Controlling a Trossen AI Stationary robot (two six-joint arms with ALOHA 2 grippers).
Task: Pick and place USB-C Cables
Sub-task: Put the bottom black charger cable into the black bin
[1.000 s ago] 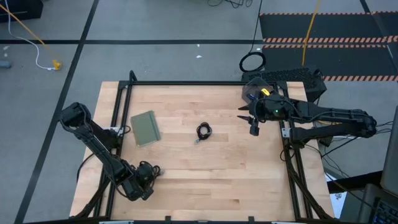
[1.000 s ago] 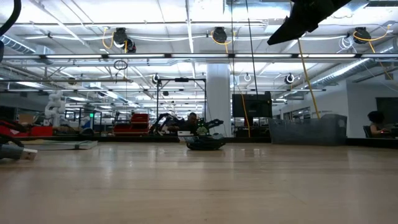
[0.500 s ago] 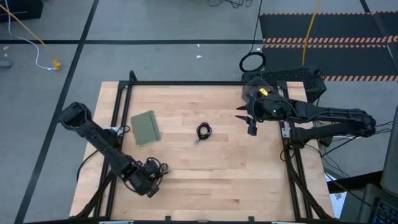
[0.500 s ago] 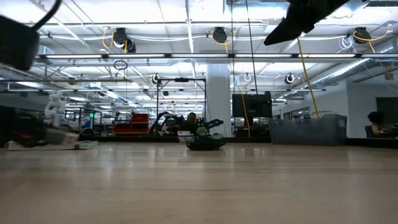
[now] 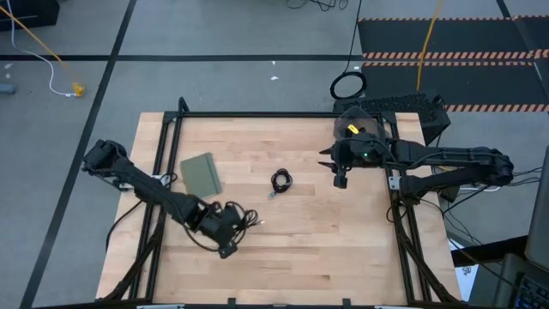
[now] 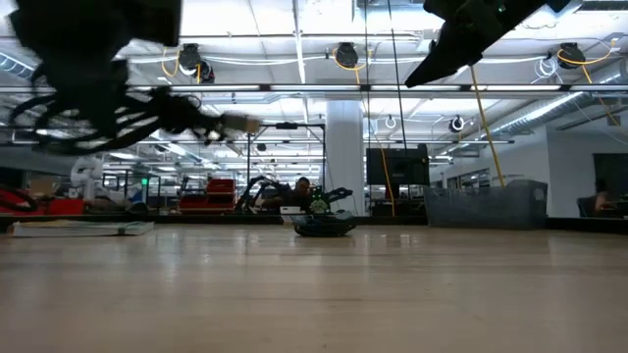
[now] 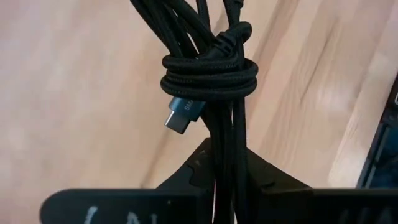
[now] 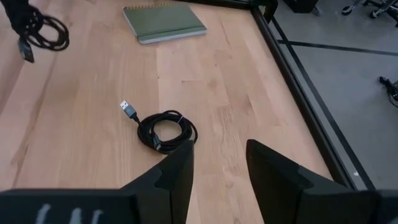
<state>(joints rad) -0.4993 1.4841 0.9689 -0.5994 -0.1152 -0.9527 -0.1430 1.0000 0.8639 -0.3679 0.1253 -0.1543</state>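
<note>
My left gripper (image 5: 228,221) is over the table's near-left part, shut on a black USB-C cable bundle (image 5: 243,215). The low view shows that bundle (image 6: 118,120) well above the table. A second black cable bundle (image 5: 280,181) lies flat at the table's middle, with its plug (image 8: 129,109) sticking out. My right gripper (image 5: 334,167) hovers open to the right of it, and the bundle (image 8: 166,132) lies just ahead of its fingers. The blue-purple cable does not show. My left gripper (image 7: 230,180) pinches several strands of the black bundle (image 7: 227,149) between its two fingers, just below the wrapped knot (image 7: 210,76). The strands run along the fingers. The bundle is lifted clear of the table, and its grey plug (image 7: 184,114) sticks out beside the knot.
A green spiral notebook (image 5: 200,176) lies flat on the table's left part, far of my left gripper. A black frame rail (image 5: 257,115) runs around the table. A black ring-shaped cord loop (image 5: 347,86) lies on the floor beyond the far edge.
My left gripper has risen from table height and moved toward the table's right and a little toward its far edge, carrying the black bundle clear of the wood. My right gripper has shifted slightly toward the middle cable.
</note>
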